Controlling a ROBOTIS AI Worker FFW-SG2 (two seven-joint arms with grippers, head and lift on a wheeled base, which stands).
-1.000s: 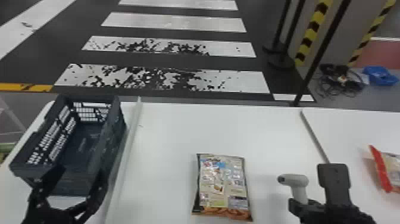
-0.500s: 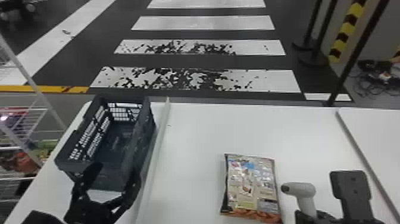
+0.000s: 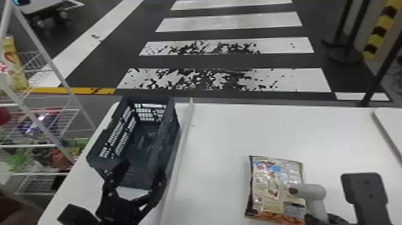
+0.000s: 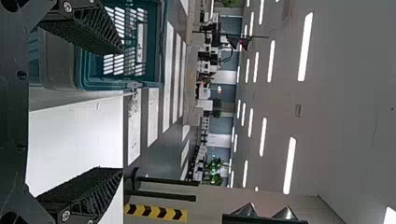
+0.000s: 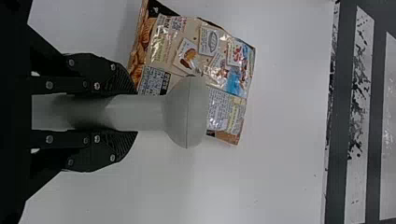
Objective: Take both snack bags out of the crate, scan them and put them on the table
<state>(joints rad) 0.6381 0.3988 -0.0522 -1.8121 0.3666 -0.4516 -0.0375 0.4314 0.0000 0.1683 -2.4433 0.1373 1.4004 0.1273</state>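
On worktop [image 3: 239,134], snack bag [image 3: 270,194] may misread if right tool [image 5: 132,112], clamped round barcode scanner [image 5: 187,112], aims off; left tool [image 4: 122,109] wide open, empty.

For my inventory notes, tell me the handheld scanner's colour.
The scanner is light grey; it shows best in the right wrist view.

The crate [image 3: 167,137] is open from above, while the scanner [image 3: 314,192] obstructs the snack bag's [image 3: 272,191] right edge.
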